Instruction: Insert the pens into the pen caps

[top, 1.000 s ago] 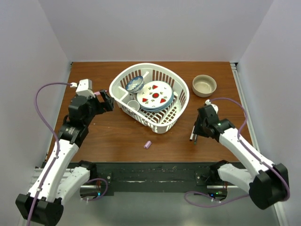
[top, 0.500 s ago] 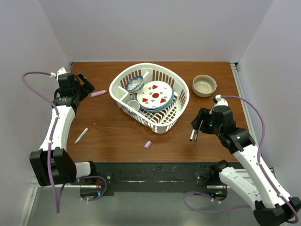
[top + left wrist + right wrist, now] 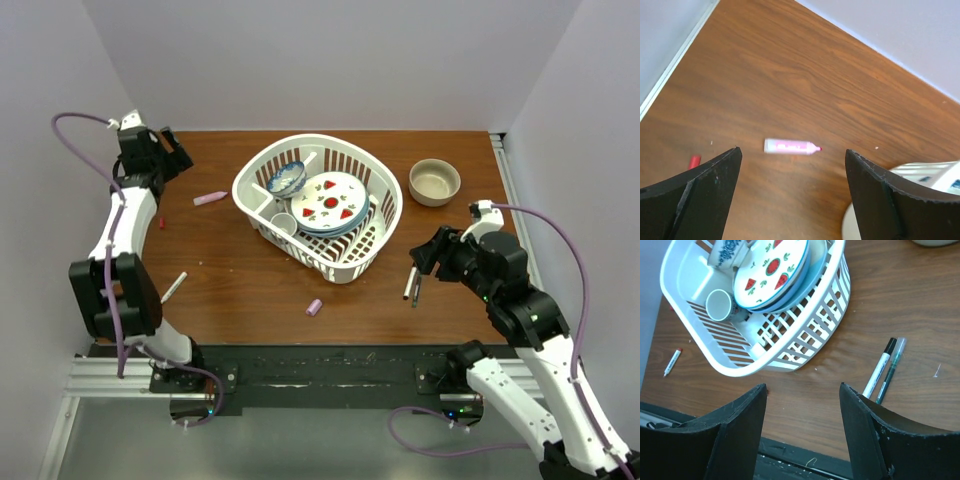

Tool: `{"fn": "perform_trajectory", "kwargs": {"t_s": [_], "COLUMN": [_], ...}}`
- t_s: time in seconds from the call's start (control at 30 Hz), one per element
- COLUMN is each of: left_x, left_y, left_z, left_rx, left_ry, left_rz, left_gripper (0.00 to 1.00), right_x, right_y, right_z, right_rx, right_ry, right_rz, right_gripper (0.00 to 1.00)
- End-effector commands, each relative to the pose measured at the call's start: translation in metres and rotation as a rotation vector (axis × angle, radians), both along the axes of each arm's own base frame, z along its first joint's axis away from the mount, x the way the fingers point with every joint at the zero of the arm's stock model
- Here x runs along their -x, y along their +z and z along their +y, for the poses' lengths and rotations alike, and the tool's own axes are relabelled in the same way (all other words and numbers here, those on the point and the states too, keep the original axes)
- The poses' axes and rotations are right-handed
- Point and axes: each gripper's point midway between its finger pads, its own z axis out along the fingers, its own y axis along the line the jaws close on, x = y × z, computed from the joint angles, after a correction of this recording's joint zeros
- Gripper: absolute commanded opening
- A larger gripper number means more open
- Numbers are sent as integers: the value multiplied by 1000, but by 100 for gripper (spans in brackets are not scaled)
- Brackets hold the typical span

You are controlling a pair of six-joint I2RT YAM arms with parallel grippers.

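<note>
Top external view is showing the pens lying on the table, with two caps lying loose, away from any pen. The lilac-pink pen point(image 3: 210, 198) is lying near the far-left corner, while the lilac cap point(image 3: 314, 307) is sitting well apart from it, by the middle of the near edge. The red cap point(image 3: 161, 222) is lying loose beside the left edge, and the left white pen point(image 3: 174, 287) is resting nearer the near-left corner. Toward the near-right corner, the right white pen point(image 3: 879, 369) and the dark pen point(image 3: 890, 371) are lying side by side. I cannot tell whether the black end on that white one is a cap. I am judging the job barely begun, since at least two caps are waiting.

My left end effector point(image 3: 172, 152) is hovering over the far-left corner, spread wide and gripping nothing, with the lilac-pink pen below its gap. My right end effector point(image 3: 425, 255) is hanging above the paired pens, only partly open, empty and touching nothing. The white basket point(image 3: 350, 265) is sitting mid-table between them.
</note>
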Motion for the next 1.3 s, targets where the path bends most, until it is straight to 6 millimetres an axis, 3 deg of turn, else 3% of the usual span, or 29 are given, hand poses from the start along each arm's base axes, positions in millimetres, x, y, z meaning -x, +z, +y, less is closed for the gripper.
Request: {"fn": "perform_trajectory", "kwargs": {"t_s": [0.0,0.07,0.2,0.4,0.47,0.8,1.0,1.27], "left_x": [-29,-37,-48,-56,-60,-60,-45,-28], "left_y": [-11,-20,-65,-112,-114,-170,-187,-176], "left_z": [-1,-10,-10,-11,-14,-15,-18,-25], "left_rx": [-62,-45,-30,-15,-6,30,35,37], "left_ry": [-140,-200,-242,-299,-323,-352,-369,-392], "left_rz": [11,11,103,200,201,310,359,347], "left_gripper": [88,88,86,86,85,84,82,78], "right_x": [3,5,8,9,8,8,11,12], "right_y": [32,37,40,33,30,30,32,30], "right_z": [0,-1,-5,-5,-5,-8,-10,-9], "right_rx": [-11,-3,18,24,27,35,33,31], "right_ry": [35,40,43,44,41,30,25,33], "right_rz": [-108,-123,-139,-130,-121,-127,-134,-134], "right_gripper": [64,64,64,64,64,64,64,64]}}
